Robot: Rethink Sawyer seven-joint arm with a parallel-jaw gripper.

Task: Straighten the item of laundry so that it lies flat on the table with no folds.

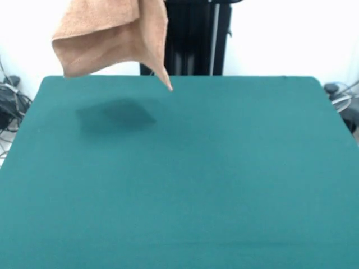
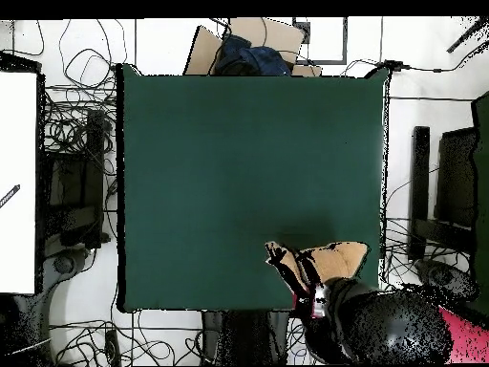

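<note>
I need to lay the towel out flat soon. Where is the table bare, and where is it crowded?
The whole green table is bare, edge to edge; only a shadow lies on it. The towel hangs folded in the air over the far edge in the front view. That corner, by the arm, is the only crowded spot.

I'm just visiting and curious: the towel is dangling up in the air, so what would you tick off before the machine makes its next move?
1. Towel off the table: ok, it hangs above its own shadow.
2. Towel free of folds: not ok, it hangs doubled over with one corner pointing down.
3. Room to lay it flat: ok, the green surface is much bigger than the towel.
4. Towel over the table, not past its rim: ok, though close to the robot's side.
5. Grip on the towel: cannot tell, the gripper is hidden in both views.
</note>
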